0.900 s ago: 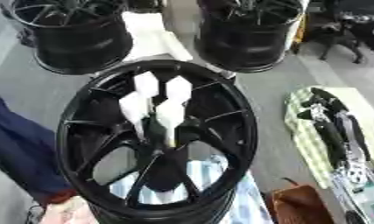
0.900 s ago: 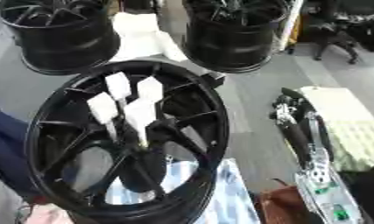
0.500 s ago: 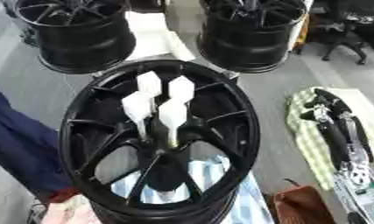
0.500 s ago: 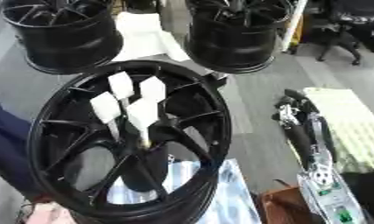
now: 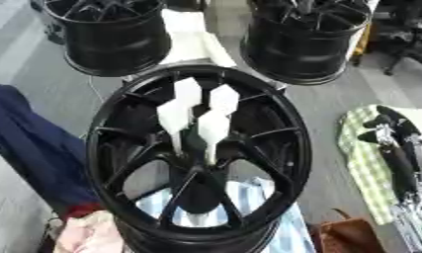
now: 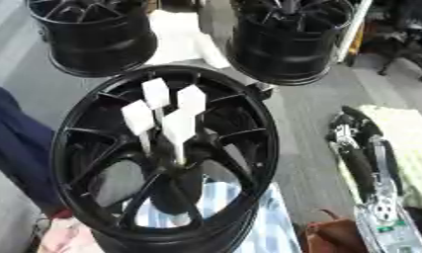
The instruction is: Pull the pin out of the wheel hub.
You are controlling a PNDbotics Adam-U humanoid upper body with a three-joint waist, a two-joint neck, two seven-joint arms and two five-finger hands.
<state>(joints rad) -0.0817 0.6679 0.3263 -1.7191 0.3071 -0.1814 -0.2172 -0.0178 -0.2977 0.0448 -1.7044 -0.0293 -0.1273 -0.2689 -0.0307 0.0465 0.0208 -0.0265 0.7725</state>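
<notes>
Pins (image 5: 212, 129), four of them, stand upright in a tight cluster at the centre of the wheel hub (image 5: 296, 153). Each has a thin white shank topped by a matte white head shaped like a cube. The four heads sit at slightly different heights, close together, with two behind and two in front.

The right hand (image 5: 383, 126) is well apart from them, at the right edge of the left eye view. It is a black shape at the upper end of a black and silver arm (image 6: 362, 173) that comes up from the lower right corner. It is partly spread. It touches neither the pins nor the hub.

Beneath the arm lies a green and white checked cloth (image 5: 357, 158). A brown leather-like bag (image 5: 344, 239) sits near the lower right corner.

The wheel hub fills the middle of both views. It is a glossy black ring with a deep barrel and slim spokes running in to a dark centre. Through the spoke gaps a blue and white striped cloth (image 5: 248, 197) shows below it.

Navy fabric (image 5: 32, 143) hangs at the left, and there is a pale pink shape (image 5: 84, 234) at the lower left.

Beyond the hub stand two more black wheels (image 5: 110, 34) (image 5: 305, 39) on the grey floor, with a white object (image 5: 192, 37) between them.
</notes>
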